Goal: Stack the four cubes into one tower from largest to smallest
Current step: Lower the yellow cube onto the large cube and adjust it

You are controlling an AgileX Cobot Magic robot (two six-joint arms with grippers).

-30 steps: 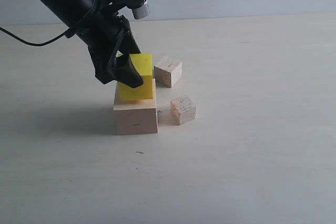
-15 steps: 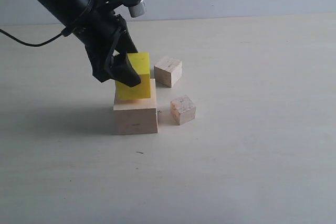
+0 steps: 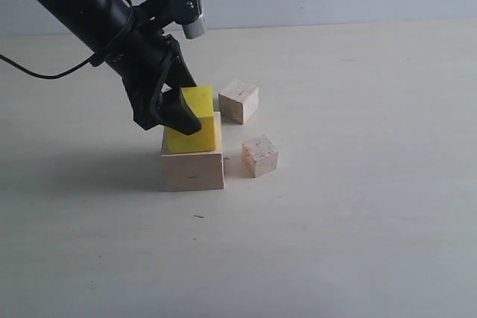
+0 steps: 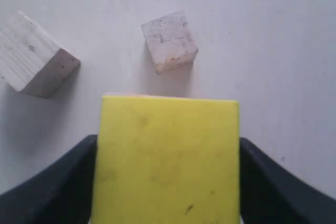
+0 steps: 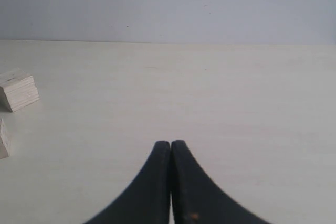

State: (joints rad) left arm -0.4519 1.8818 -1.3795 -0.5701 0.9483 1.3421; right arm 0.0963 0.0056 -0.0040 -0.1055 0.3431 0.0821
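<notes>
Left gripper (image 3: 188, 112): jaws wide apart and clamped on the yellow cube (image 3: 197, 138), one finger on each opposite side face. The left wrist view shows both fingers pressed flat against the cube. The exterior view shows the near finger and part of the far one; the cube hides the far one's tip.

The yellow cube sits on top of the large pale wooden cube (image 3: 193, 170), its lower edge meeting the top face, towards the front. It looks slightly tilted in the exterior view, so I cannot tell if it is fully seated. In the left wrist view the yellow cube hides almost all of the big cube, leaving only a thin pale strip along its far edge.

The left arm comes in from 10 o'clock of the stack in the exterior view.

Small cubes, both loose on the table (image 3: 358, 221):
- the plain wooden cube (image 3: 238, 100) is at about 1 o'clock of the stack, near it but apart
- the marked small cube (image 3: 259, 156) is at 3 o'clock, just beside the big cube with a gap between them. Its pinkish-grey blotches read more clearly in the left wrist view.

Right gripper (image 5: 170, 148): fingers pressed together, nothing between them, well above bare table. It shows only in its own wrist view. That view also catches one small wooden cube and a sliver of another at the frame edge, both well away from the fingertips.
</notes>
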